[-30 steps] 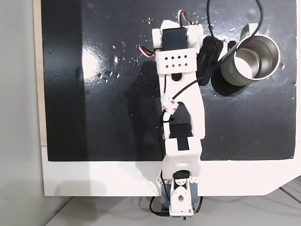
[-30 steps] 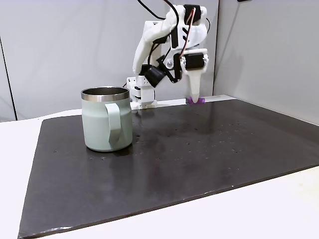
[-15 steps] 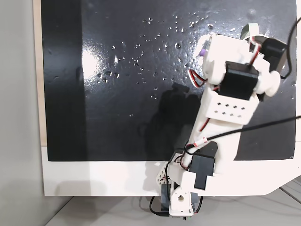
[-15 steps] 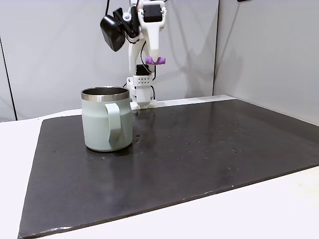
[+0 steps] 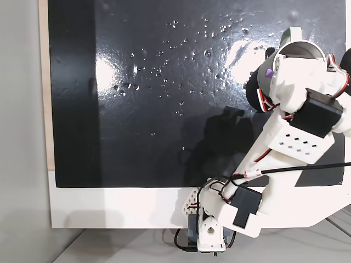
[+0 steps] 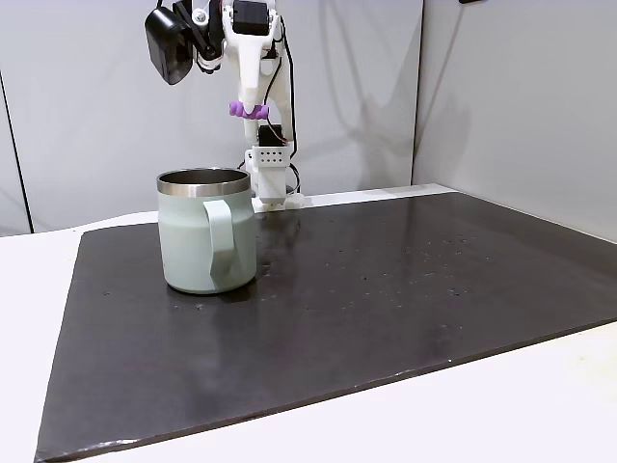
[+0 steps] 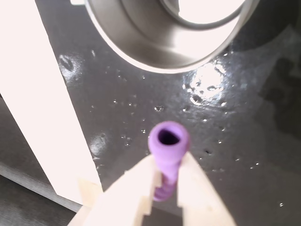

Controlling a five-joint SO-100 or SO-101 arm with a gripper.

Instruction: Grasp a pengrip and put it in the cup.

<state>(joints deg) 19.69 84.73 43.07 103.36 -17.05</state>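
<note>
Gripper (image 7: 165, 188) pinches pengrip (image 7: 168, 141) mid-air, its long axis level; cup (image 6: 207, 231) mouth lies lower, just ahead, not yet beneath.

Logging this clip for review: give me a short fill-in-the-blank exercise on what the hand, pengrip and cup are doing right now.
1. The hand is shut on the ____.
2. In the side fixed view the pengrip hangs ____ the level of the cup's rim.
3. The colour of the pengrip is ____.
4. In the wrist view the pengrip's open end shows a ____ through its middle.

Missing words: pengrip; above; purple; hole
</note>
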